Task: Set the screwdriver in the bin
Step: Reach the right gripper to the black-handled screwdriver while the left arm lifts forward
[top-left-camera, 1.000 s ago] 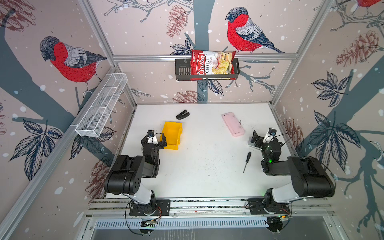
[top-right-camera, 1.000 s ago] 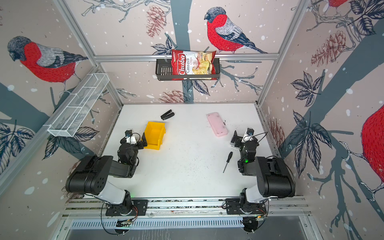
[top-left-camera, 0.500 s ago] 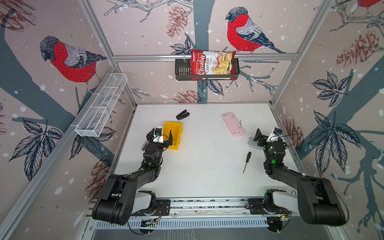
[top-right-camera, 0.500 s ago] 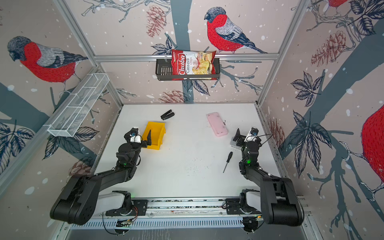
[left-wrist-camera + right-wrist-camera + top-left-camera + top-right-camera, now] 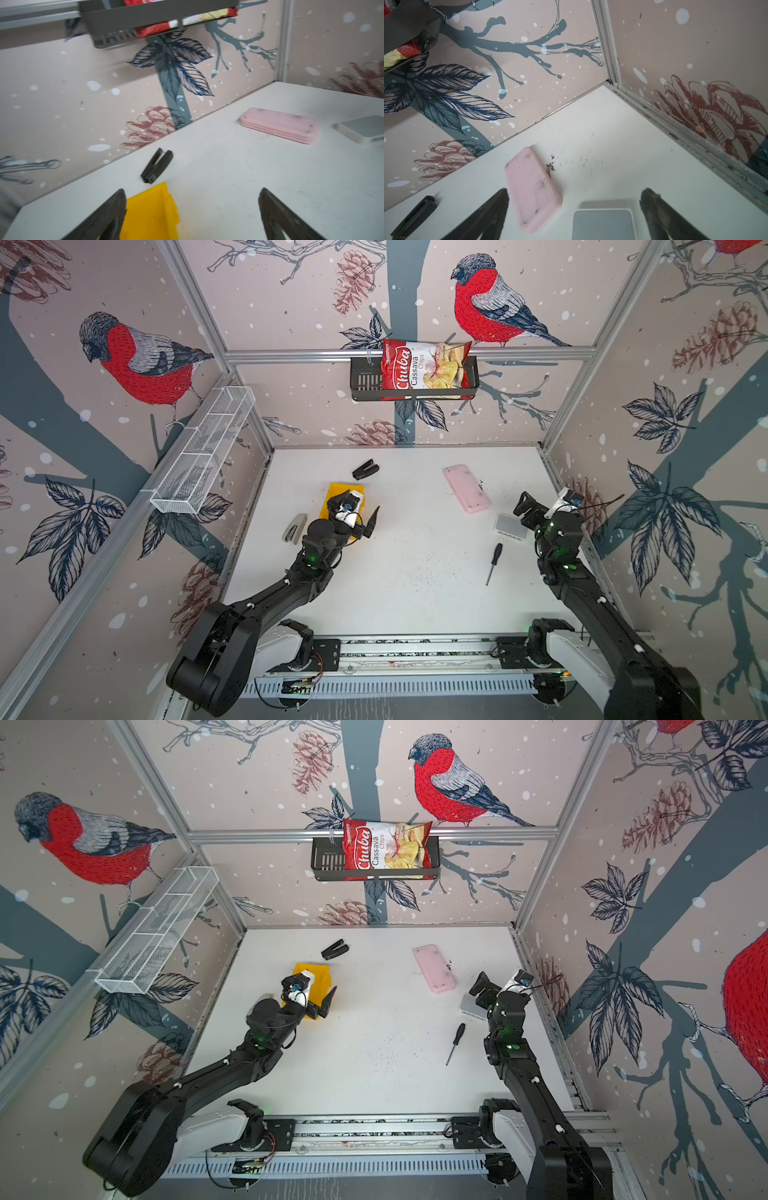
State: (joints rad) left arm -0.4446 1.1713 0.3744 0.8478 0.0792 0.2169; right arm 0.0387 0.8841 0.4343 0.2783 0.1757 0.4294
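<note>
— Screwdriver (image 5: 493, 563), the small slim one with black ribbed handle and thin dark metal shaft: where does it lie?
— Flat on the white worktop (image 5: 415, 605), right of centre in both top views, handle toward the top of the frame, tip slanting down and left. Nothing touches it; the right arm stands just to its right.
— And the small bright yellow open-topped plastic bin (image 5: 320, 982)?
— Left of centre, well apart from the screwdriver, partly hidden under the left arm's wrist.
— Left gripper (image 5: 192, 190)?
— Jaws spread wide and empty. In the left wrist view one finger overlaps the bin's edge, with a stubby black stapler (image 5: 156, 166) beyond.
— Right gripper (image 5: 575, 190)?
— Jaws wide too, gripping nothing. In its wrist view a flat pink plastic case (image 5: 532, 193) and a small white box with a grey top (image 5: 603, 224) show between the fingers, at the lower edge of the frame.
</note>
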